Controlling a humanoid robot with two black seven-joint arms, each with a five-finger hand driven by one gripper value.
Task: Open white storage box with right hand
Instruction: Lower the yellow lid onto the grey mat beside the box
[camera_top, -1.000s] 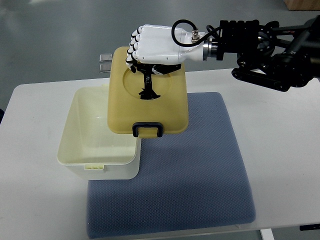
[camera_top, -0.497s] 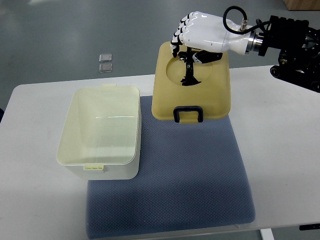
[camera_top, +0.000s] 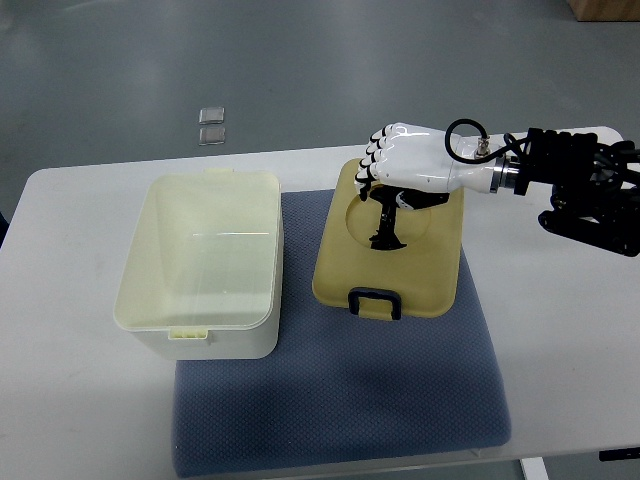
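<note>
The white storage box (camera_top: 200, 265) stands open at the left, partly on the mat, its inside bare. Its cream lid (camera_top: 392, 250) hangs over the blue mat (camera_top: 340, 390) to the box's right, black latch (camera_top: 376, 301) toward me. My right hand (camera_top: 390, 185), white with black finger joints, reaches in from the right edge and has its fingers curled around the black handle (camera_top: 387, 222) in the lid's round recess. The left arm does not show.
The white table (camera_top: 560, 340) carries the mat and box. Two small clear squares (camera_top: 211, 125) lie on the grey floor beyond the table's far edge. The black right forearm (camera_top: 585, 185) hangs over the table's right side.
My right hand carried the lid from above the box rightward and is now lowering it toward me over the mat. The box now stands fully uncovered.
</note>
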